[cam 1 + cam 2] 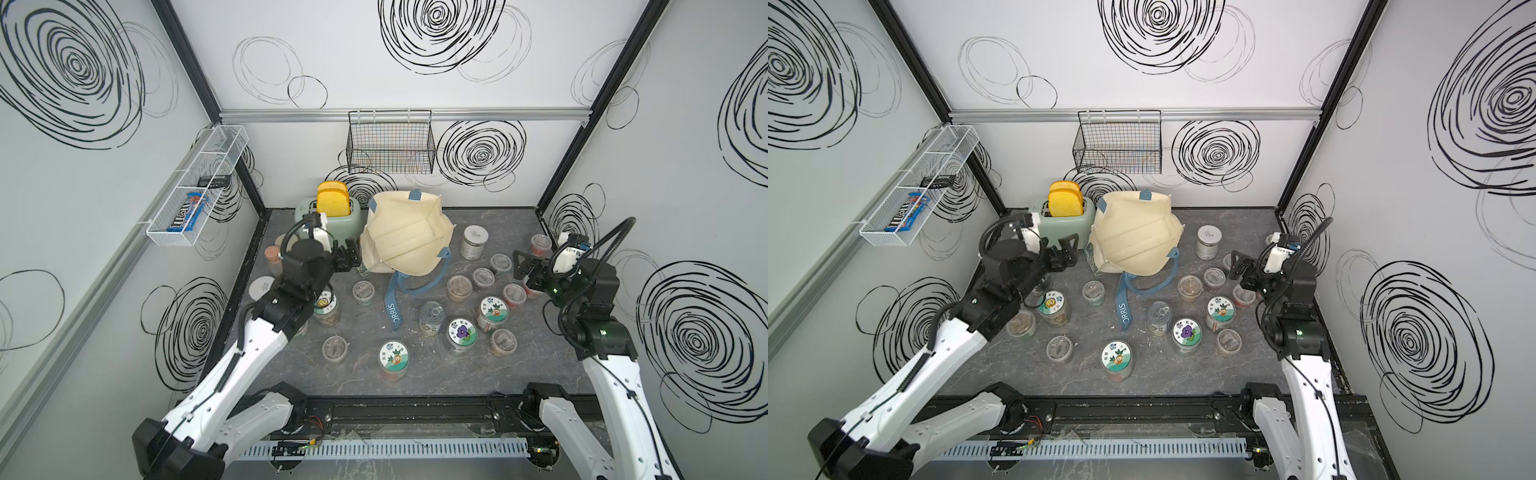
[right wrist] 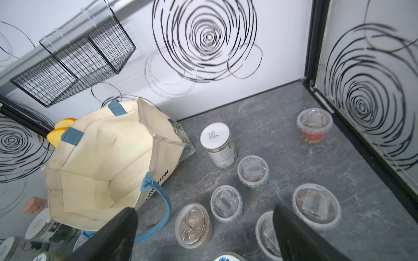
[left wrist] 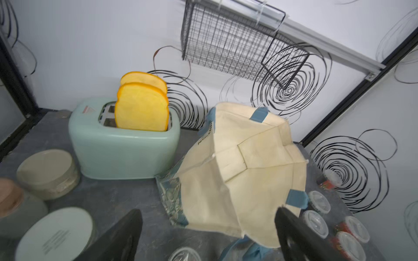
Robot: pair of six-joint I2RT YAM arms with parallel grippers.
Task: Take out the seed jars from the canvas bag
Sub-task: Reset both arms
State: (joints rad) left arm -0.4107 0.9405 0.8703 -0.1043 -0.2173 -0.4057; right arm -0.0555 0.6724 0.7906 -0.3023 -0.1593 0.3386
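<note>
The canvas bag [image 1: 407, 237] sits at the back centre of the grey table [image 1: 457, 374], tipped with its mouth gaping up toward the front and its cream lining on show in both top views. The toaster [image 1: 332, 226], two yellow slices [image 1: 332, 198] standing in its slots, is just beside it on the left. One blue strap [image 1: 390, 309] trails forward across the table between jars. The seed jars [image 1: 459, 287] stand scattered around the bag, most in front of it and to its right, several with cartoon-sticker lids [image 1: 393, 357]; a tall white-lidded jar [image 1: 473, 242] stands just right of the bag. The left gripper [image 1: 353, 254], jaws spread and holding nothing, hovers in front of the toaster, just beside the bag's green-patterned corner [image 3: 169, 198]; whether it touches the cloth cannot be told. Its arm [image 1: 266, 332] crosses over jars on the left side, partly hiding them. The right gripper [image 1: 524, 272], jaws likewise spread wide with nothing between them, hangs over the cluster of clear-lidded jars near the right wall. A tan-topped jar [image 3: 47, 171] and a pink-topped one [image 1: 272, 253] stand left of the toaster. A black wire basket [image 1: 390, 143] hangs on the back wall, a white wire shelf [image 1: 195, 183] on the left.
</note>
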